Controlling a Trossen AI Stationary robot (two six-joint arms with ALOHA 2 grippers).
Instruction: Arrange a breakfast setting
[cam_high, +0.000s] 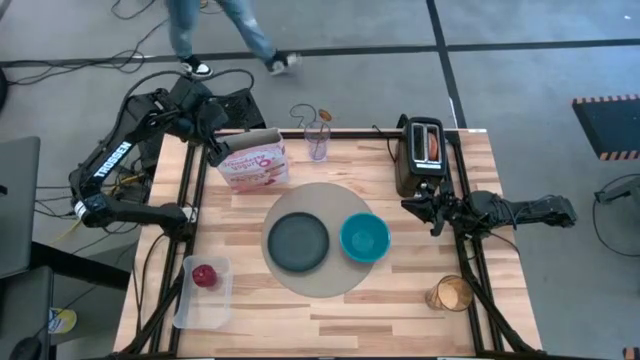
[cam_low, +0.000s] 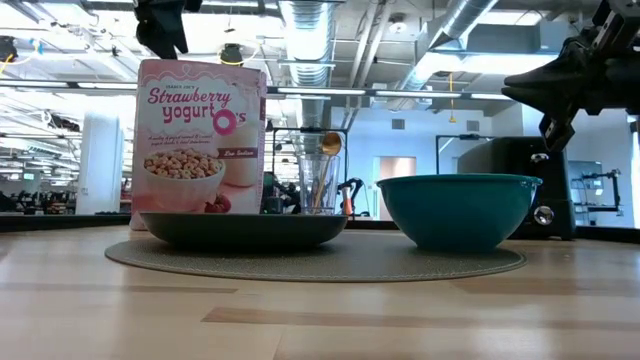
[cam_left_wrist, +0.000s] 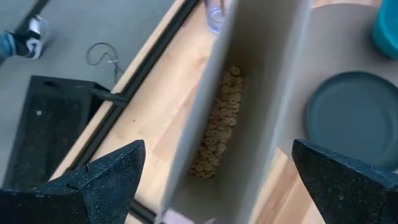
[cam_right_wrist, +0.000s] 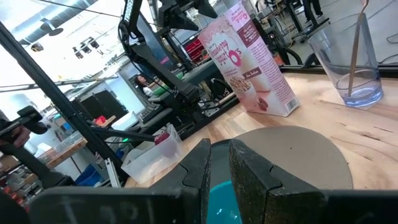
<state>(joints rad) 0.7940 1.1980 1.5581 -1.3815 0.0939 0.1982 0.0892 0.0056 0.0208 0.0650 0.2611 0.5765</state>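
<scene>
My left gripper (cam_left_wrist: 214, 180) sits directly over the open top of the cereal box (cam_high: 255, 160), jaws spread wide, one finger to each side of the carton and neither touching it. Beige cereal (cam_left_wrist: 217, 124) visible down inside. Box upright at the back left of the counter (cam_high: 400, 310), just behind the grey mat (cam_high: 325, 285).

Step in hand, as I judge it: taking the cereal box for a pour. Next move calls for lowering, closing on the broad faces, then carrying it to the teal bowl (cam_high: 364, 238) without crushing the card.

Left arm reaches in from the back left corner, wrist pitched down over the box.

My right gripper (cam_high: 432, 210) hovers at the right edge of the counter, just in front of the black toaster (cam_high: 420, 152) and beside the bowl. Jaws nearly together, nothing between them. Right arm stretched in level from the right.

Setting so far: dark plate (cam_high: 298, 241) and bowl side by side on the mat. Red apple (cam_high: 204, 275) in the clear tub (cam_high: 190, 305), front left. Toast (cam_high: 431, 145) in the toaster slot. Gold spoon (cam_low: 329, 146) stands in the clear glass (cam_high: 317, 138) at the back. A second glass (cam_high: 451, 294) stands front right.
</scene>
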